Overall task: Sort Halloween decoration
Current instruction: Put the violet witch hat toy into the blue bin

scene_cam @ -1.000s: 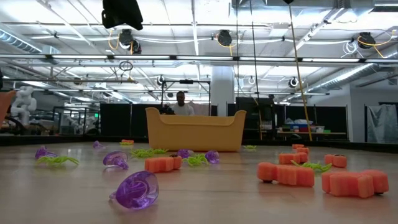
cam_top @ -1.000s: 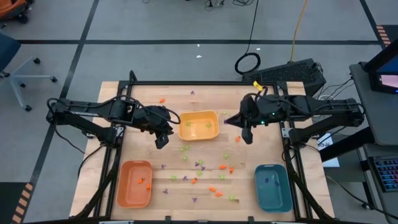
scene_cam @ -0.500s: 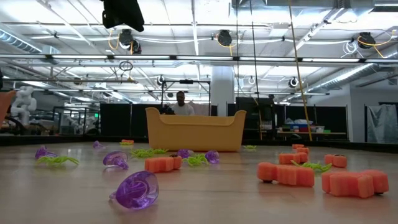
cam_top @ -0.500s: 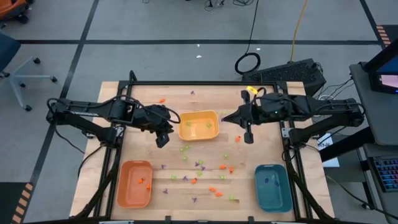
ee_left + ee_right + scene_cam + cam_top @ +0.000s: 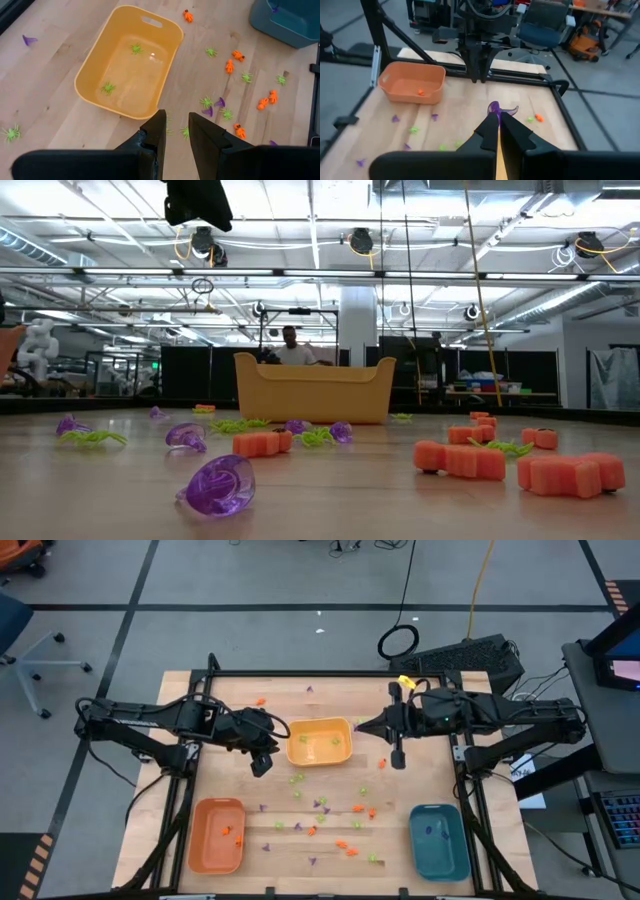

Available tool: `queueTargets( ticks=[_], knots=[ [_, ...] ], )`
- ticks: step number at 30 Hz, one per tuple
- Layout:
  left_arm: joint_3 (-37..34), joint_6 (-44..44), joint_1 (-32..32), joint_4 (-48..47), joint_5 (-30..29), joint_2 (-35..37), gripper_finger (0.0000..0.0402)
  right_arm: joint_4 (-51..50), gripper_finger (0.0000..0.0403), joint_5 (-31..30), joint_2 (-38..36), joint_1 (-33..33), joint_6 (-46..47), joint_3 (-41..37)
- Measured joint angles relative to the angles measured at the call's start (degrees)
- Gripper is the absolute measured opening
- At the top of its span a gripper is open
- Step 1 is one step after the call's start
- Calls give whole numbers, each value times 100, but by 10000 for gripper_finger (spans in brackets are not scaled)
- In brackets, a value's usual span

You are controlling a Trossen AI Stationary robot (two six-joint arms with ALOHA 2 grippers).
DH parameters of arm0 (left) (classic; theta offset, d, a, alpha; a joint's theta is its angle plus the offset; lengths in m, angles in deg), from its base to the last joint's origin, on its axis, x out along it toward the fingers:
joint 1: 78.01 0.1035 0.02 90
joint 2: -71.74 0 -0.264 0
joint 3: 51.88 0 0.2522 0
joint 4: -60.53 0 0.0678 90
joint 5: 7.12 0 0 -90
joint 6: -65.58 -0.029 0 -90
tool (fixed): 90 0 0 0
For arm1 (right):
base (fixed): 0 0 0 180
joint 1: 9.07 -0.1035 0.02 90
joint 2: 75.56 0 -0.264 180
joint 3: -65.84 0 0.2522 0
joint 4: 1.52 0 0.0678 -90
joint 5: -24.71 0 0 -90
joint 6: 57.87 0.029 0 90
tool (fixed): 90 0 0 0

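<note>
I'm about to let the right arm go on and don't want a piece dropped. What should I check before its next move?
1. Purple piece pinched at the tips of the right gripper: ok.
2. Teal tray shows only purple inside: ok.
3. Left gripper away from the way to the teal tray, beside the yellow tray: ok.
4. Left gripper empty, fingers slightly apart: ok.
5. Grip firm enough for the carry: cannot tell.
</note>
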Motion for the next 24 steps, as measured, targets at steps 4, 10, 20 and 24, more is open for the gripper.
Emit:
queueTargets(
  ticks=[4, 10, 20, 24],
  knots=[
    [0, -1, 0, 0, 1, 0, 81, -83, 0, 13, -122, -22, 523, 0],
    [0, -10, 0, 0, 1, 0, 81, -781, 0, 28, -433, -176, 1324, 0],
    [-1, -19, 0, -11, 74, 0, 81, -2313, 0, 53, -758, -1155, 2824, 0],
    [0, -165, 0, -20, 82, 0, 81, -3090, 0, 211, -766, -1654, 3450, 0]
  ],
)
